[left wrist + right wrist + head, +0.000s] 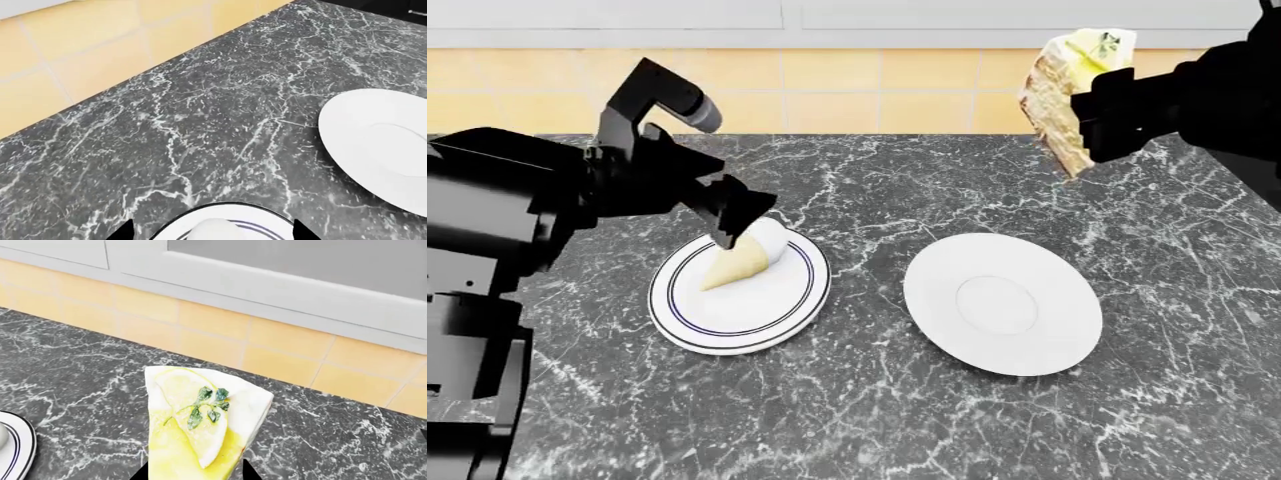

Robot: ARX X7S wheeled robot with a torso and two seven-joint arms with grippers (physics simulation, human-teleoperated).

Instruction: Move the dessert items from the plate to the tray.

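Observation:
The cone-shaped pastry (741, 258) lies on a white plate with blue rings (727, 318) at the left of the dark marble counter. My left gripper (737, 222) hovers over its white end, open, with a finger on either side of the pastry (213, 231) and the plate's rim (270, 221) below. High at the back right, my right gripper (1101, 110) is shut on the layered cake wedge (1070, 105), held well above the counter. The wedge's yellow glazed top (200, 425) sits between the right gripper (193, 472) jaws. The tray is out of view.
A plain white plate (1004, 303) with nothing on it sits right of the ringed plate and shows in the left wrist view too (380, 145). A yellow tiled backsplash (868, 95) and white cabinets (300, 280) close off the counter's far edge.

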